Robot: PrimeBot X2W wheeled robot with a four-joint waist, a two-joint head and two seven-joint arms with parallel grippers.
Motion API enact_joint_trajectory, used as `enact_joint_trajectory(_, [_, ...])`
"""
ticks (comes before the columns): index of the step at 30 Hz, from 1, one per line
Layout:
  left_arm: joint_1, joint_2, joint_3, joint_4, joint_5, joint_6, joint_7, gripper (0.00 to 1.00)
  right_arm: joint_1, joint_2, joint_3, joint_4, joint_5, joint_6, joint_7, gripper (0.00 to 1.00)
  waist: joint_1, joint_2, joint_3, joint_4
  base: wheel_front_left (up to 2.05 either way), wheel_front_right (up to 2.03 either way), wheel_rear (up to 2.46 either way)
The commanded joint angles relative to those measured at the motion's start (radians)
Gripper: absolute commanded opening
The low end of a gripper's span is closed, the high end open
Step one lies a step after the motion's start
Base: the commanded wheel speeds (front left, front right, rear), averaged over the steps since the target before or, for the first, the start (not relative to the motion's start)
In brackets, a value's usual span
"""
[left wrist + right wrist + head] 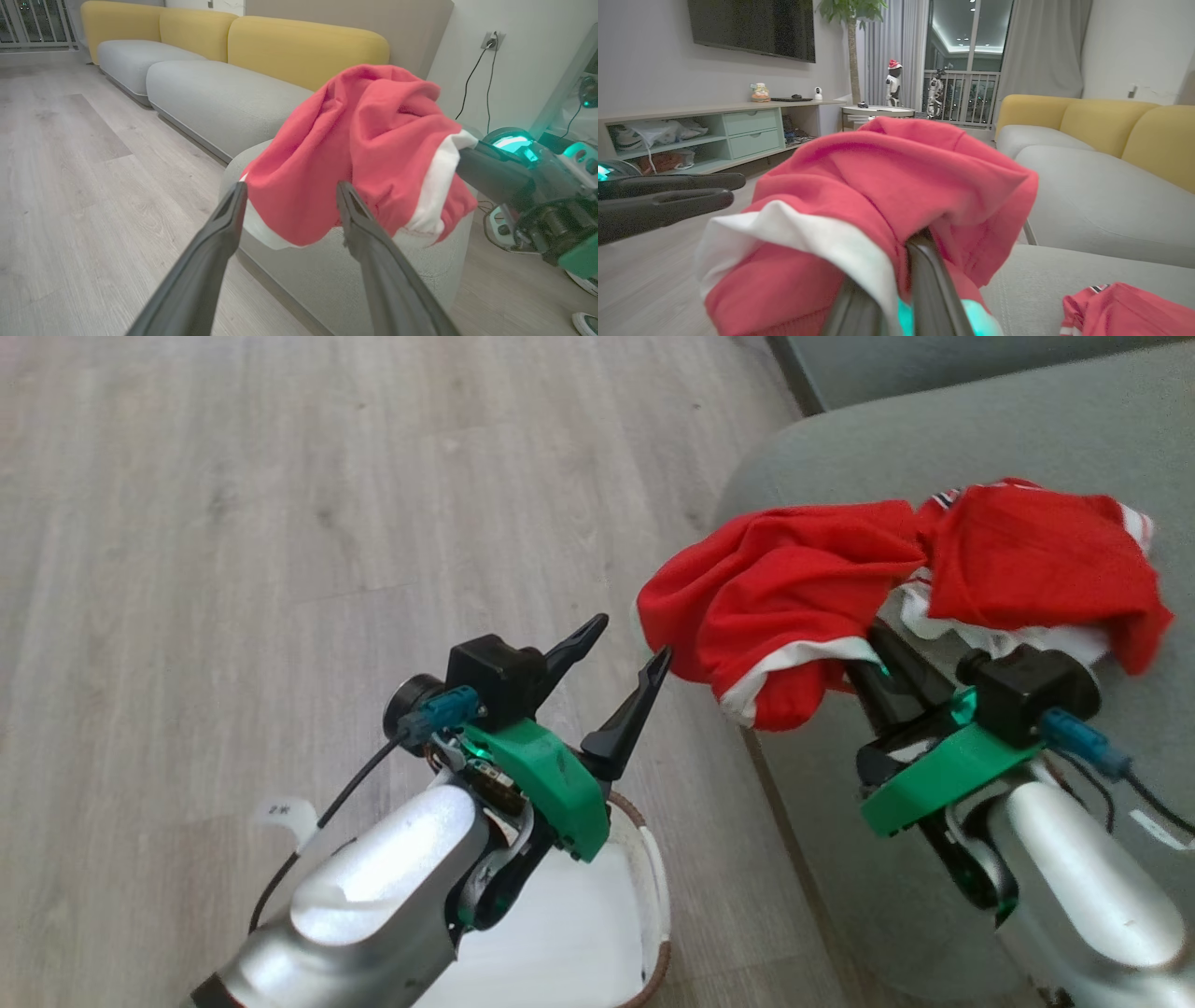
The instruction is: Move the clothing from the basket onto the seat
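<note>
Left claw [633, 637] hangs over the wooden floor [280, 523] with its fingers spread wide and nothing between them, its tips just beside the red clothing [775, 579]. Right claw [882, 658] is clamped on that garment near its white-trimmed hem, holding it bunched over the rounded corner of the grey-green seat [1027, 420]. A second red garment [1027, 555] lies on the cushion, apart from the held one. The cream basket [653, 877] sits on the floor under the left forearm.

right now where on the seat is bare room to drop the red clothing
Bare seat lies beyond the clothing, at the head view's top right, and in a strip between its edge and the right gripper. The corner is bare too: the right gripper holds red fabric above it, overhanging the edge, the open left gripper beside it.
</note>
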Motion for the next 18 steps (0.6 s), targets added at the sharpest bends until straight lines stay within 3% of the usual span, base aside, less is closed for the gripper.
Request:
enact_joint_trajectory(1, [-0.032,0.019,0.042,-0.032,0.009,0.004,-0.012,1.00,-0.012,-0.014,-0.004,-0.042,-0.005,0.000,-0.007,0.00,0.0000,-0.0001,0.006,-0.023,0.00,0.00,0.00])
enact_joint_trajectory(18, [-0.052,0.031,0.017,0.000,0.059,0.004,-0.058,1.00,0.081,-0.051,-0.154,-0.143,-0.028,0.000,-0.007,0.00,0.0000,-0.0001,0.042,-0.226,0.00,0.00,0.00])
